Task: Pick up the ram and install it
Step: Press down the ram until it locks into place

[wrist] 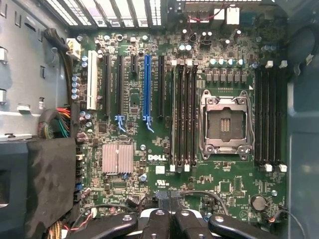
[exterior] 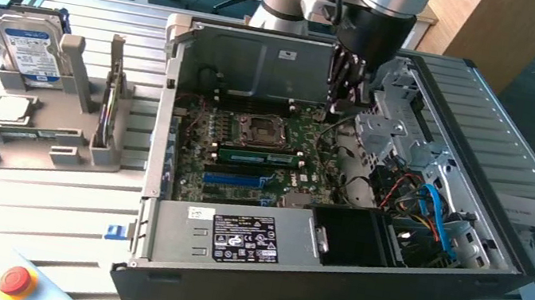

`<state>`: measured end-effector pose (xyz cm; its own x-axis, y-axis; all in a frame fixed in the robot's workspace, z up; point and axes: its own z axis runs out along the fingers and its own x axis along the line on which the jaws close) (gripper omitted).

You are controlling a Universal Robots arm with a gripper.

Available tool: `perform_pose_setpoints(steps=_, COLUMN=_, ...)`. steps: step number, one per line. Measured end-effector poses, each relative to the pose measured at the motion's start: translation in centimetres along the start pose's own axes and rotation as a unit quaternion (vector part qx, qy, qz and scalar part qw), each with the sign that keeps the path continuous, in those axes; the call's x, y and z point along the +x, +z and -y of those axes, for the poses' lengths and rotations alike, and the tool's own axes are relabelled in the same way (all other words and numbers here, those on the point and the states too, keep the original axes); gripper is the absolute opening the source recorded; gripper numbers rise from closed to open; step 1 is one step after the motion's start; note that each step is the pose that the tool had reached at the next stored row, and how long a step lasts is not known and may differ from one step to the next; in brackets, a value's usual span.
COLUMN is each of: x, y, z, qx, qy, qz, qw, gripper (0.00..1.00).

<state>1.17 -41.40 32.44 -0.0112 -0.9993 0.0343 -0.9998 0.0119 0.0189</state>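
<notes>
Ram (exterior: 258,153) apparently seated on motherboard (wrist: 227,175).

ram (exterior: 257,156): long narrow green stick with dark chips along its face. I see it standing on its long edge in a motherboard slot (exterior: 243,169), parallel to the neighbouring slots and just beside the CPU socket (exterior: 257,127). It sits lower than the gripper (exterior: 347,106), off to the exterior view's left of it, apart from the fingers and not held. Can't tell whether it's seated all the way down.
</notes>
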Motion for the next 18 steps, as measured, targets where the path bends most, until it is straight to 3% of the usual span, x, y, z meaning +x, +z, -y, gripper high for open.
perform_pose_setpoints(steps=18, x=-0.1, y=3.27, z=-0.13, qx=0.0006, qy=0.000, qz=-0.0037, qw=1.0000, gripper=0.10)
